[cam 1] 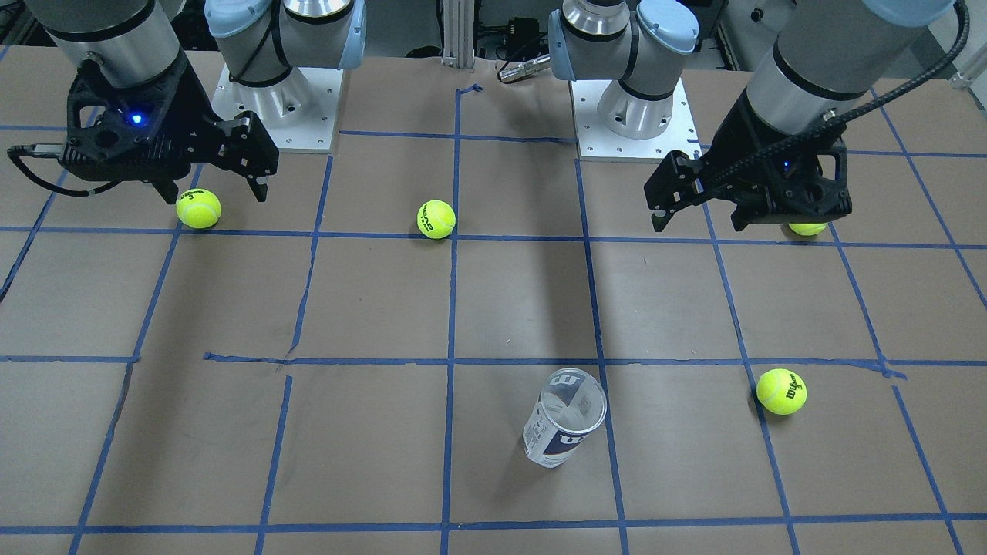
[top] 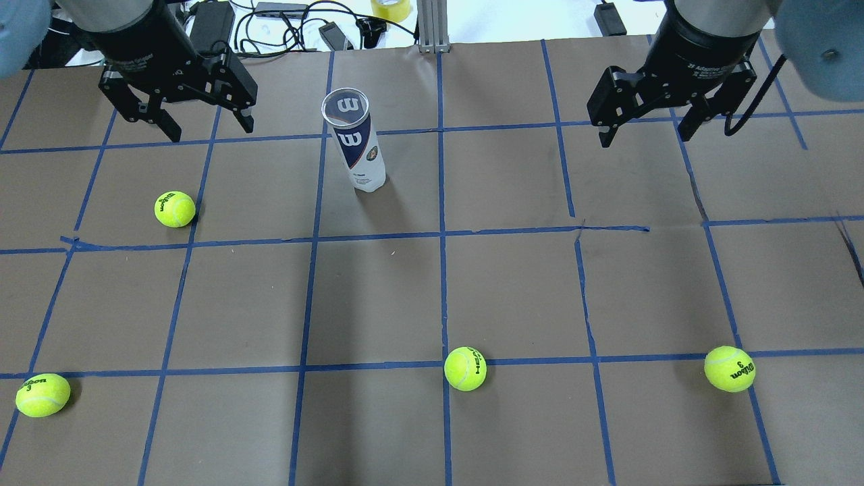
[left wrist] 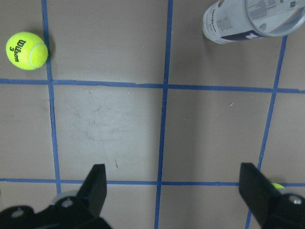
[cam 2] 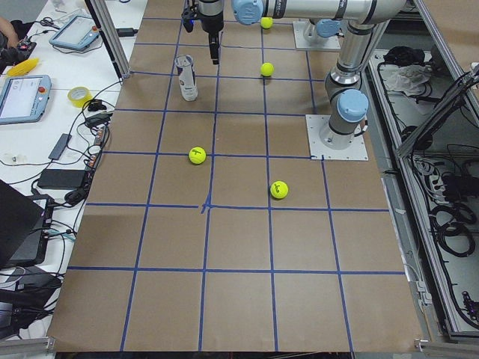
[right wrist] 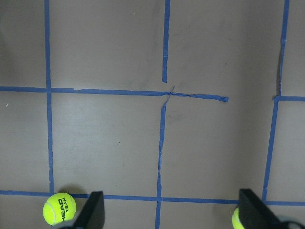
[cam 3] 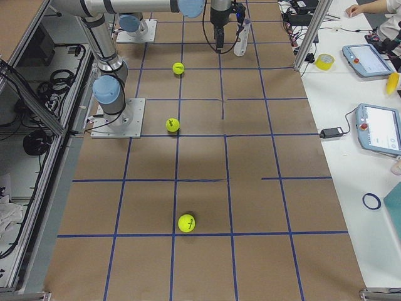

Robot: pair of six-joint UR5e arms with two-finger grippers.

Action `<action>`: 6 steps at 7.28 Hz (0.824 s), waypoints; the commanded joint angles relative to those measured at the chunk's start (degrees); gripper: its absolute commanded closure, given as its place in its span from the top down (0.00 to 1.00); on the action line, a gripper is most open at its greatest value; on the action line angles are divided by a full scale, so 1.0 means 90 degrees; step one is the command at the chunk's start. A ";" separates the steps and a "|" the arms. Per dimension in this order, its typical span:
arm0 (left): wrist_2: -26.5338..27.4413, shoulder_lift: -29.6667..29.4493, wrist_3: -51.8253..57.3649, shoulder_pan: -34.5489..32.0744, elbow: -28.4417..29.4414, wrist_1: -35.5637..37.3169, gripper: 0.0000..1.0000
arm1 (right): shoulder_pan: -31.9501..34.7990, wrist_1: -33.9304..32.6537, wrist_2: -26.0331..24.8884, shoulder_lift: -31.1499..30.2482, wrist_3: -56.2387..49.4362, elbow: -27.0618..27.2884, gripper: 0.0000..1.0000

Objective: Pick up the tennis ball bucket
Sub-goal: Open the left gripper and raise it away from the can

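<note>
Bucket apart from left gripper

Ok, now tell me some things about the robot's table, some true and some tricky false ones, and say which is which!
1. The clear plastic tennis ball can with the white and dark-blue label stands upright. True.
2. The left pincer is shut on that can. False: it is open, holds nothing and hangs apart from the can.
3. Four yellow-green tennis balls lie on the brown table. True.
4. One ball sits inside the can. False: the can looks empty, and every ball lies on the table.
5. The right pincer is open. True.
</note>
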 commanded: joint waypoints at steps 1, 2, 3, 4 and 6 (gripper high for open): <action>0.0318 0.0418 -0.0016 0.0004 -0.0469 0.0016 1.00 | -0.0001 -0.0010 0.0000 0.0000 0.0000 0.0000 1.00; 0.0369 0.0477 -0.0045 0.0004 -0.0548 0.0016 1.00 | -0.0001 0.0000 0.0000 0.0000 0.0000 0.0000 1.00; 0.0369 0.0507 -0.0142 0.0004 -0.0559 0.0026 1.00 | -0.0001 0.0000 0.0010 0.0000 0.0000 0.0000 1.00; 0.0350 0.0507 -0.0181 0.0004 -0.0549 0.0045 1.00 | -0.0001 0.0000 0.0010 0.0000 0.0000 0.0010 1.00; 0.0350 0.0517 -0.0172 0.0004 -0.0549 0.0046 1.00 | -0.0001 0.0000 0.0019 0.0000 -0.0010 0.0010 1.00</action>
